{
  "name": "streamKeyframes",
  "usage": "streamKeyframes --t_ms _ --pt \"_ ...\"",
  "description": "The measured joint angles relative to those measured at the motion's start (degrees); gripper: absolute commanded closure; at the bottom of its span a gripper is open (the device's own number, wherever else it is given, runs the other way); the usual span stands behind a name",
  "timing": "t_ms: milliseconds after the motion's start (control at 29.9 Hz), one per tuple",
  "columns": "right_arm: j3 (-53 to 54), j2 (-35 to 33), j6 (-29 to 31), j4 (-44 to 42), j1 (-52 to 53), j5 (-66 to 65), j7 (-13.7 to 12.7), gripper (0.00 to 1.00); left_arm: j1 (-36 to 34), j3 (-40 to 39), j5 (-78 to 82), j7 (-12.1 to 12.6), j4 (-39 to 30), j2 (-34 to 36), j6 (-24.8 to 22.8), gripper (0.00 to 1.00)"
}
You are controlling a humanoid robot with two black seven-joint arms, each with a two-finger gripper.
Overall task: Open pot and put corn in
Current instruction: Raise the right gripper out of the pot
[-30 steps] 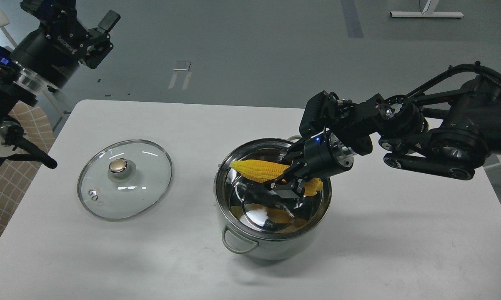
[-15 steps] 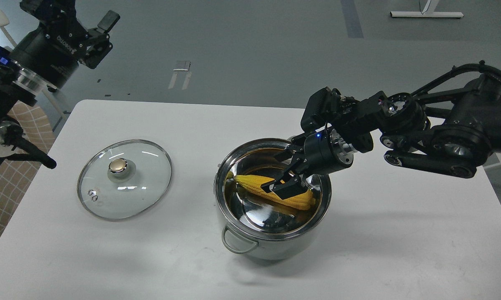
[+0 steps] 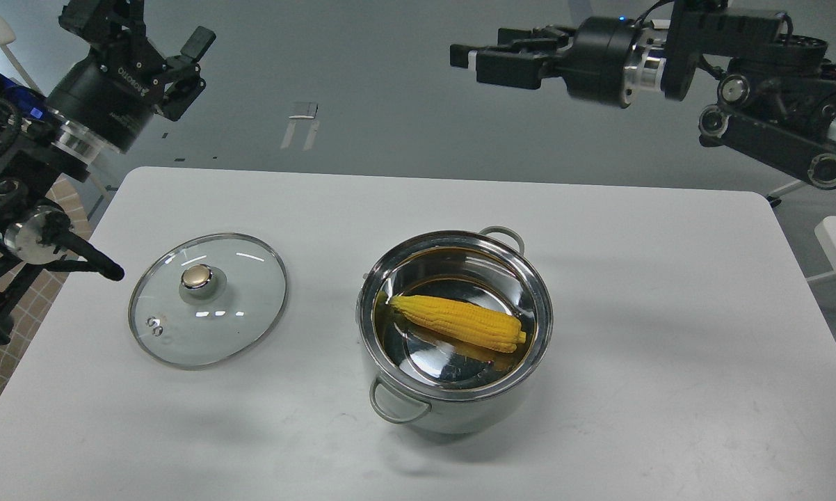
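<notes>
One yellow corn [image 3: 460,323] lies inside the pot [image 3: 454,332], resting on the mirror-like bottom with its tapered tip toward the left wall and its blunt end close to the right wall; a warm reflection of it shows in the steel beneath. The pot stands uncovered near the middle of the white table [image 3: 668,362], one grey loop handle facing the near edge and the other at the far rim. The glass lid [image 3: 208,298] with its gold knob lies flat on the table to the left of the pot, apart from it. The right gripper [image 3: 475,60] hangs high above the far side of the table, well away from the pot, fingers pointing left, spread and empty. The left gripper [image 3: 185,66] is raised past the table's far-left corner; its fingers seem parted with nothing between them, though the dark, angled view leaves that uncertain
</notes>
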Motion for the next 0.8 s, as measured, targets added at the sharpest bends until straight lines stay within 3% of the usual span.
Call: streamKeyframes --t_ms 67,234,301,568,802 --pt "3.76 0.00 0.05 -3.05 -3.18 3.46 0.00 0.00 -0.34 -0.01 -0.03 0.38 1.58 -1.16 -0.09 0.02" --pt "14.63 0.12 0.67 -8.49 -12.27 12.32 0.01 0.00 -1.64 -0.09 -0.14 7.13 6.60 -8.73 -0.33 0.02" --pt "18.97 0.64 0.84 -9.04 -16.01 17.54 0.01 0.00 -2.53 -0.26 -0.14 8.40 9.55 -11.57 -0.88 0.02" --pt "33.14 4.49 5.64 -9.22 -29.00 34.40 0.02 0.00 -4.06 -5.24 -0.14 9.44 22.31 -21.12 -12.10 0.02" --pt "40.60 6.20 12.98 -9.19 -35.52 39.86 0.02 0.00 -3.52 -5.72 -0.25 9.14 23.35 -24.21 -13.09 0.02"
